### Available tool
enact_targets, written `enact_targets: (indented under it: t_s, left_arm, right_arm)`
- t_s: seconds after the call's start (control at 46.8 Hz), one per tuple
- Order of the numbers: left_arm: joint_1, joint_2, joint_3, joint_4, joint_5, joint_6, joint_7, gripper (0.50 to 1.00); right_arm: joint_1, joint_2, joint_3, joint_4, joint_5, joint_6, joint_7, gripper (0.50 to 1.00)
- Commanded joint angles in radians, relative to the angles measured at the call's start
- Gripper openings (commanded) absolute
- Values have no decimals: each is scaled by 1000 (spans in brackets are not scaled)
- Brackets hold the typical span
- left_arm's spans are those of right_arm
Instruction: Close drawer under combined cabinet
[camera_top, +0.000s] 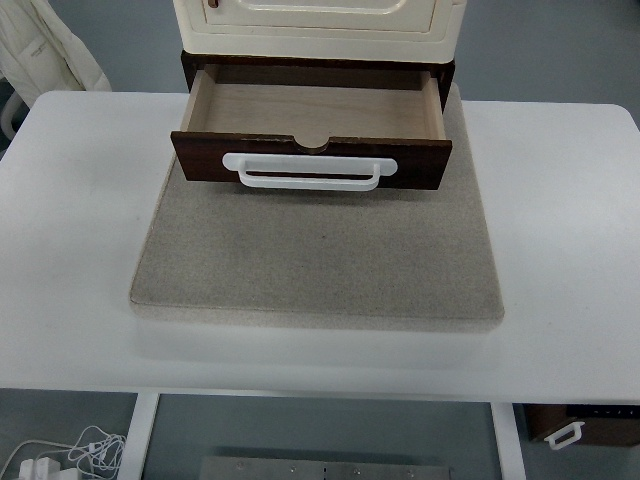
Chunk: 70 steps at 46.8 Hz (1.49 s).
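A cream cabinet (318, 22) stands at the far side of the table on a dark brown base. Its drawer (310, 160) is pulled out toward me and stands open. The drawer has a dark brown front, a white bar handle (309, 172) and a bare light wood inside (312, 110) with nothing in it. Neither of my hands nor arms shows in the top view.
The cabinet sits on a grey felt mat (318, 260) on a white table (80, 250). A white garment (45, 50) hangs at the far left. White cables (70, 455) lie on the floor at the lower left; a dark box with a white handle (580, 425) is at the lower right.
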Motion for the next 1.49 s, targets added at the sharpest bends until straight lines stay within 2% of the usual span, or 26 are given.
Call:
enact_targets:
  t_s: [0.0,0.598,0.982,1.473]
  left_arm:
    - [-21,1,54,-57,48,-5,2,992]
    - [-145,110,420,-432,56,0,2,992]
    - [-197,116,626,-586,91,1,5,992]
    - [-255,60,894,-721,258,-9,13,994]
  right_arm:
    - [0,0,0,0,0,0,0,952]
    - [0,0,0,0,0,0,0,952]
    - [0,0,0,0,0,0,0,952]
    - [-1,0,0,0,0,0,0,952]
